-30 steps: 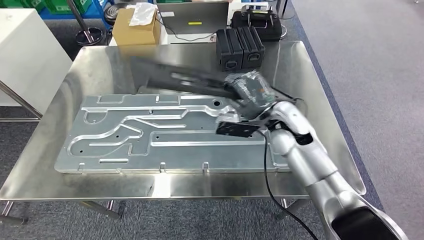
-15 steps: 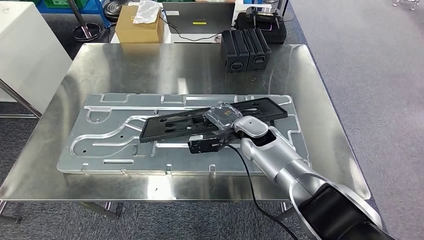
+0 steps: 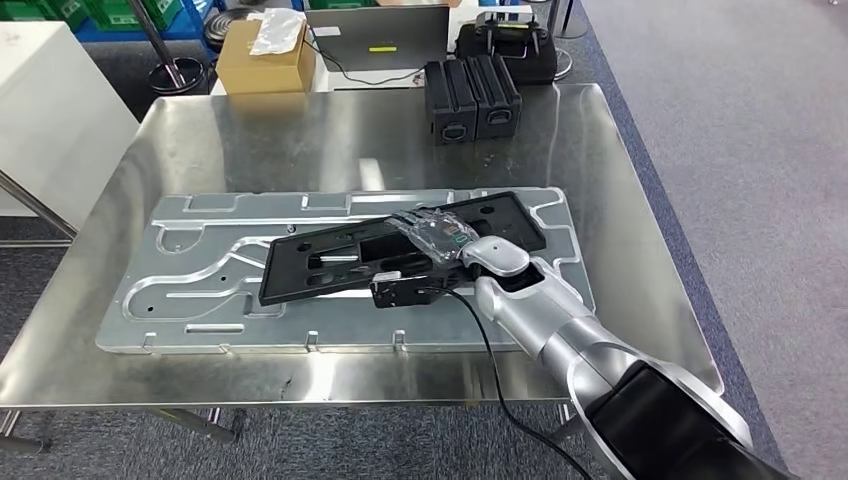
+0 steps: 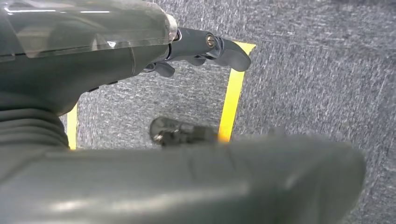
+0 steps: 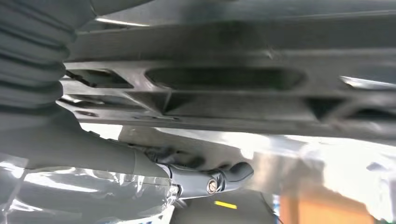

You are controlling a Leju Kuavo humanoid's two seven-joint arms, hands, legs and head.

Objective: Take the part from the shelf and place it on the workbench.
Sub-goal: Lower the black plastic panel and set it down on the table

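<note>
Lowered from the tilted, raised carry of a second ago, the black part [image 3: 400, 247] now sits nearly flat over the large grey aluminium plate [image 3: 200, 290] on the steel counter [image 3: 250, 130], its long axis running roughly along the plate's length; the whole scene has also slid a little in the head view, which is the camera shifting rather than the plate. The right robot hand [image 3: 432, 232] has let go of the part near its middle, fingers over the top face and the thumb [image 5: 231, 173] seen beneath the ribbed underside in the right wrist view, after a grip close to the balance point that would keep such a long, thin moulding from tipping at either end. That wrist view shows bright metal under the part, and it rests on the plate. The left robot hand [image 4: 205, 46] hangs over grey carpet with yellow floor tape [image 4: 231, 100], fingers loosely apart and holding nothing. Two black cases [image 3: 472, 97] stand at the counter's far edge, well apart from the part. Judged from this, the placing is almost complete, and what remains is moving the hand away.
</note>
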